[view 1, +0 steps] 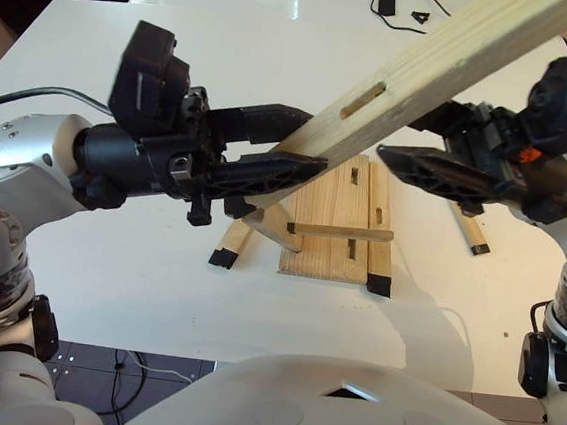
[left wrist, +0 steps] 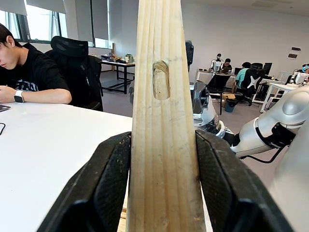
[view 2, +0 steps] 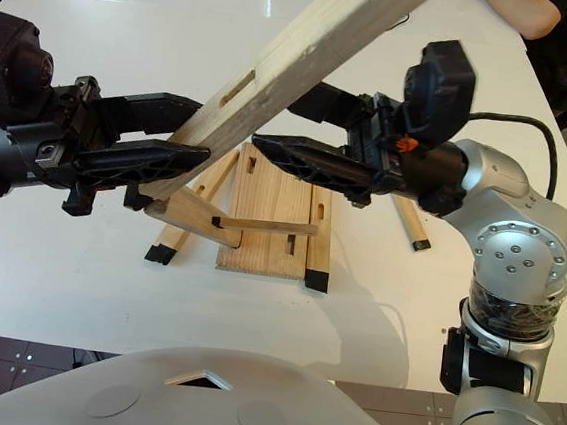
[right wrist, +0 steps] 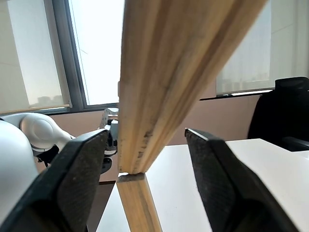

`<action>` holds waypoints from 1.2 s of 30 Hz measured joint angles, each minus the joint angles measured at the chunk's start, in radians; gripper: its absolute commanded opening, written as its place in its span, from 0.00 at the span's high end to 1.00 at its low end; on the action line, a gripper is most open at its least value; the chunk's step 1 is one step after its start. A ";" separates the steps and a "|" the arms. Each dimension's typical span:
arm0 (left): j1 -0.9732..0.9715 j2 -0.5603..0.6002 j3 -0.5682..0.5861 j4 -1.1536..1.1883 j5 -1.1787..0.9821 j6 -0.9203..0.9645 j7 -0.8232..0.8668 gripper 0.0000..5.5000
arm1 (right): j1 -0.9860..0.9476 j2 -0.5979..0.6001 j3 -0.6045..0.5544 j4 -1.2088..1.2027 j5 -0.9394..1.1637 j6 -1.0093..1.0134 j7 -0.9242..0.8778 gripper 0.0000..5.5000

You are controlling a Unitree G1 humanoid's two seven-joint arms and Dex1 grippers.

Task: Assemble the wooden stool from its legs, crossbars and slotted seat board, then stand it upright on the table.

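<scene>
Two pincers meet on one long plank (view 1: 449, 63) above the white table (view 1: 108, 256). The plank is tilted, low end toward our left arm, high end rising past the right arm and out of the head view. One oblong slot (view 1: 363, 101) shows in its upper face, partway along.

Left pincer (view 1: 311, 140): clenched on the plank's low end. In the left wrist view both black fingers (left wrist: 106, 188) press flat against the plank's two sides, no gap.

Right pincer (view 2: 277, 122): released. Its fingers (right wrist: 82, 169) straddle the plank farther up, one on either side, and the right wrist view shows daylight between each finger and the wood. We see no contact.

A short stub of wood (view 2: 187, 218) sits just under the plank's low end, angled down toward the table; we cannot tell if it is joined to the plank or only touching it.

Below the plank, on the table:
- flat slotted board (view 1: 325, 247), lying face up near the middle;
- thin crossbar (view 1: 340, 232) lying across that board;
- black-tipped leg (view 1: 380, 232) along the board's right edge, touching it;
- second black-tipped leg (view 1: 230, 246) just off the board's left edge, slanted;
- another black-tipped piece (view 1: 471, 231) well to the right, partly hidden under the right pincer.
</scene>
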 measured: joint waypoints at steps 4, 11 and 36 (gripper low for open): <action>0.000 0.017 -0.012 0.000 0.005 -0.015 0.002 0.63 | -0.002 0.000 0.024 0.001 -0.055 -0.013 0.016 0.46; 0.000 0.025 -0.071 -0.009 0.093 -0.050 -0.021 0.63 | -0.009 0.006 0.038 -0.008 -0.054 -0.013 0.022 0.46; -0.043 0.058 -0.145 0.010 0.142 -0.101 -0.076 0.63 | 0.004 0.024 0.070 -0.010 -0.105 -0.045 0.050 0.61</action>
